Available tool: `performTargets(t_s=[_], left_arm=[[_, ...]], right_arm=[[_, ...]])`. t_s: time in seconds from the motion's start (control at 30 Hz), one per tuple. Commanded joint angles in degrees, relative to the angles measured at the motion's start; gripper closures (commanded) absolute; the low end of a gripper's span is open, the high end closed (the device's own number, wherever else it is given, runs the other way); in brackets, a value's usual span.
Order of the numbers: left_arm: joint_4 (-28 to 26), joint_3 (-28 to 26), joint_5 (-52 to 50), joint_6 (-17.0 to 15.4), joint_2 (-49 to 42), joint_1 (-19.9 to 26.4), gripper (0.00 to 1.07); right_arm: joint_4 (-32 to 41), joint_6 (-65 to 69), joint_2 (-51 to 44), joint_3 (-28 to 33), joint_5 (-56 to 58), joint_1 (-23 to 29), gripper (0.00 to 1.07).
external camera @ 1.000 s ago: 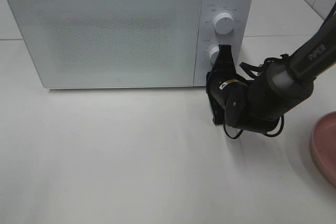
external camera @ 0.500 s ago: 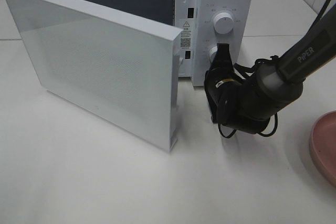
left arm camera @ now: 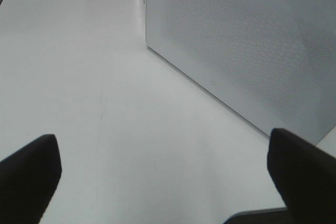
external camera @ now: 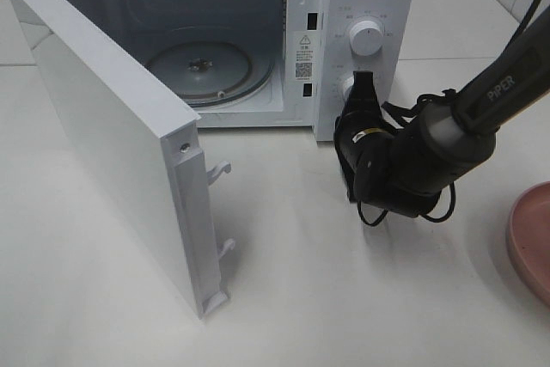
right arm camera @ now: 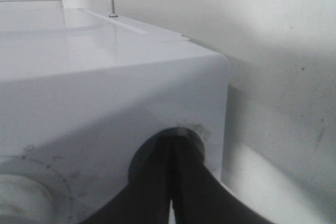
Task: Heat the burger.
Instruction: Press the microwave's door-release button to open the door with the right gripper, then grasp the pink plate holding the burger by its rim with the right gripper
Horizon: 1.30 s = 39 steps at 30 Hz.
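One microwave [external camera: 302,6]: worktop's [external camera: 344,298] rear edge, door [external camera: 103,135] swung open.
Right end effector [external camera: 362,80]: pressed together, at control panel [external camera: 387,6].
Left end effector [left arm camera: 165,169]: spread.

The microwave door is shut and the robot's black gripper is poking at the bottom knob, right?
Not quite. The microwave door is swung wide open, not shut: the exterior high view shows the glass turntable inside. The right gripper is indeed at the bottom knob.

White "PIPER" runs along the right arm [external camera: 505,85]; the microwave sticker [external camera: 304,55] (warning triangle, code square) is illegible.
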Motion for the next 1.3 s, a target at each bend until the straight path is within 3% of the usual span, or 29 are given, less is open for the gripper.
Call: performTargets(t_s=[0.03,0.57,0.73,1.03,1.3], left_arm=[[-0.40,-0.06,-0.23,-0.29,0.00,0.23,0.07],[-0.40,-0.06,-0.23,-0.29,0.00,0.23,0.07],[-0.40,-0.06,-0.23,-0.29,0.00,0.23,0.07],[-0.40,-0.06,-0.23,-0.29,0.00,0.23,0.07],[-0.40,-0.06,-0.23,-0.29,0.00,0.23,0.07]], right_arm=[[-2.46,-1.43,-0.86,-4.58,-7.85,-2.81,1.07],[-1.89,-5.39,-7.05,2.18,5.96,-2.75,1.07],[0.06,-13.75,-9.91,4.41,16.96,-2.81,1.07],[1.38,-25.27,-15.81,7.22,24.81,-2.81,1.07],[0.74,-46.35,-22.63,7.62,39.59,-3.61,1.07]])
